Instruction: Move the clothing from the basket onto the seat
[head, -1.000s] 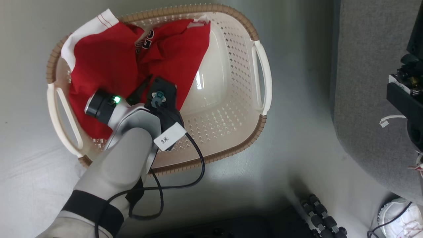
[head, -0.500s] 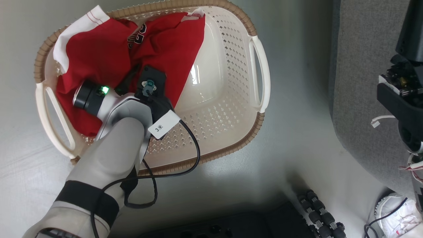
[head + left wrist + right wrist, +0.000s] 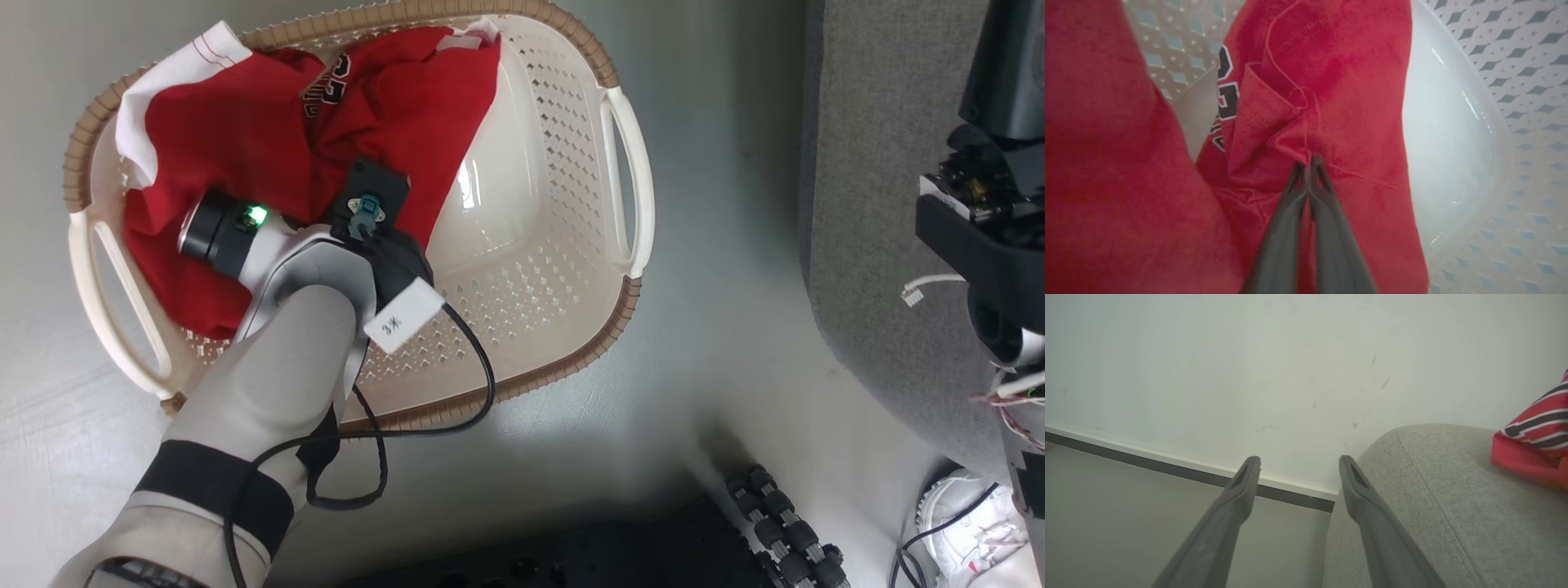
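The clothing (image 3: 245, 139) is bright red and lies bunched in the left half of the cream basket (image 3: 563, 245), with a white trimmed edge hanging over the brown rim. In the left wrist view, my left gripper (image 3: 1308, 161) is shut on a raised fold of the clothing (image 3: 1339, 94), next to its navy-and-white lettering. The grey seat (image 3: 882, 163) stands to the right of the basket. My right gripper (image 3: 1298, 463) is open and empty beside the seat's rounded edge (image 3: 1453, 498). Another red garment with navy and white stripes (image 3: 1531, 445) lies on the seat.
The basket's right half shows its bare glossy bottom (image 3: 506, 204). A black cable (image 3: 482, 384) loops from my left wrist over the basket's near rim. My right arm's dark wrist (image 3: 980, 229) hangs over the seat. Black rollers (image 3: 784, 523) lie on the floor near the bottom.
My left gripper has shut on a fold of the red clothing. The head camera has shifted, so the basket sits further left in the picture. The right gripper stays open.
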Available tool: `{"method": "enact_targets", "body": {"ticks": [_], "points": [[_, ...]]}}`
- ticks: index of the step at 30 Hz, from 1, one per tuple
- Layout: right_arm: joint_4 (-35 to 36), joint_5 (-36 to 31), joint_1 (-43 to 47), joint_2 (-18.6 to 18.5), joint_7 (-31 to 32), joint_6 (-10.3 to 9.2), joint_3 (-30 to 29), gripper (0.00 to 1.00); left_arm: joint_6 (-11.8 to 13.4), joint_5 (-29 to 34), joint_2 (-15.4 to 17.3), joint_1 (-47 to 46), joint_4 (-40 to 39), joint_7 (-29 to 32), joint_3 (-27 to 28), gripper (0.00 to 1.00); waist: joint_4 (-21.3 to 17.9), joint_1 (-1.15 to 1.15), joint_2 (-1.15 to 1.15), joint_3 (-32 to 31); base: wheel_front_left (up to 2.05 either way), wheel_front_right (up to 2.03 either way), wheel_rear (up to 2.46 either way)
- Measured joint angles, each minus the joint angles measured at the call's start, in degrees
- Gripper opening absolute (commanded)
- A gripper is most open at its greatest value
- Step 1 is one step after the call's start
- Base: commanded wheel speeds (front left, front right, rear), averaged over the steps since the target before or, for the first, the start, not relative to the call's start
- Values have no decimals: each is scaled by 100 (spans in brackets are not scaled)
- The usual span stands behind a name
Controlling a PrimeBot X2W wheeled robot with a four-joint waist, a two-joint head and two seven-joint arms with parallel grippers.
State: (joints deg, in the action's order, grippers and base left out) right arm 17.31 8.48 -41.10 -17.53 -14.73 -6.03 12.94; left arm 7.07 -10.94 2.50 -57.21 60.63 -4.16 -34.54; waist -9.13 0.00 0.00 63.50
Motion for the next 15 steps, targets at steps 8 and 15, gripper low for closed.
{"method": "enact_targets", "body": {"ticks": [8, 15], "points": [[-341, 4, -52, 125, -2, 92, 159, 100, -3, -199, 1, 41, -281, -547, -163, 0, 41, 0, 0, -269, 0, 0, 0], [-745, 5, -26, 187, -5, 201, 259, 100, -111, -336, 2, 352, -702, -915, -430, 0, 129, 0, 0, -687, 0, 0, 0]]}}
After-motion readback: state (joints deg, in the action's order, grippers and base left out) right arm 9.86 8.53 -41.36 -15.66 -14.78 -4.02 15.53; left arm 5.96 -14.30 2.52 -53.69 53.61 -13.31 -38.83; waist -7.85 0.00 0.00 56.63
